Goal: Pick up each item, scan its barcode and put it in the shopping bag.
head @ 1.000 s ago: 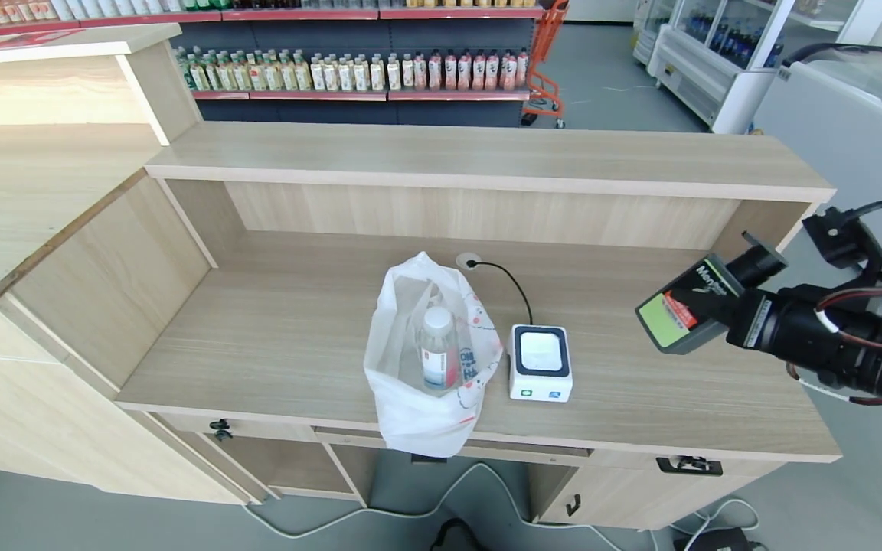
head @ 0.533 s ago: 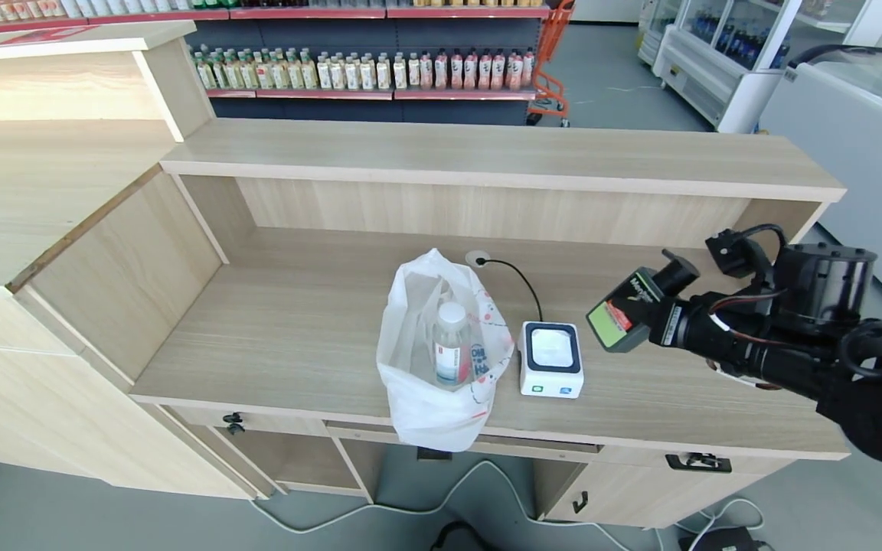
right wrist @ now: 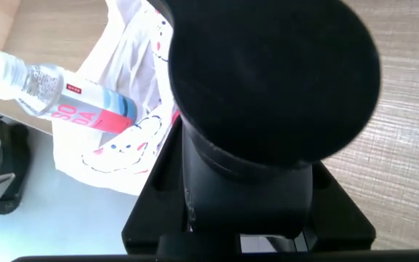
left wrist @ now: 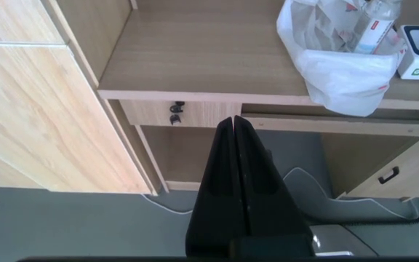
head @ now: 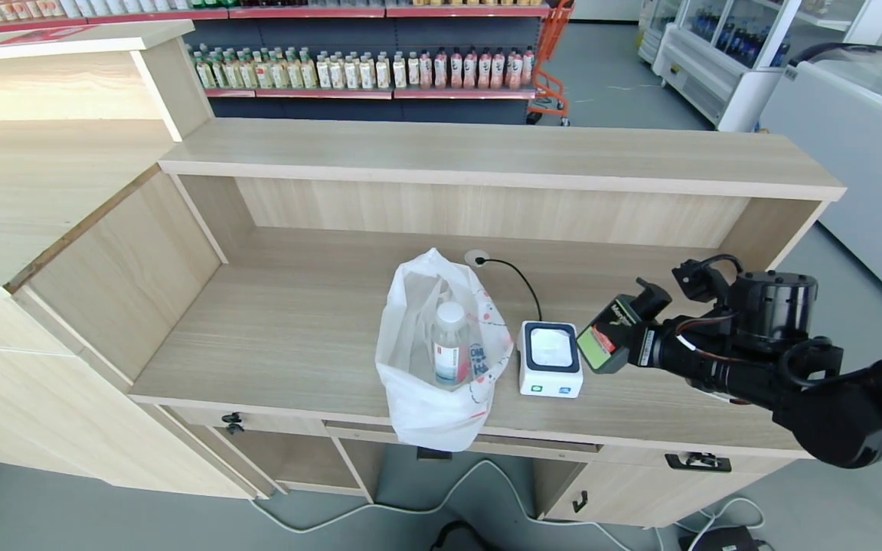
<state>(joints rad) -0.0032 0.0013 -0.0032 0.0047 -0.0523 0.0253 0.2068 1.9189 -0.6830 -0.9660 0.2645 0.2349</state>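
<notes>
Head view, change: the right end effector point(head: 635, 342) and its bottle point(head: 604, 348) have come lower and closer to the scanner point(head: 550, 358) than half a second ago.
right end effector: clamped on the dark bottle, held just beside the scanner, over the counter point(head: 295, 337).
left end effector point(left wrist: 233, 124): fingers pressed together, empty, out in front of the counter.
shopping bag point(head: 426, 405): upright, left of the scanner, bottle point(head: 451, 353) inside.

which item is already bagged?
The clear white-capped bottle: it stands inside the shopping bag. The other item, the dark bottle, is held in the right hand, near the scanner.
</notes>
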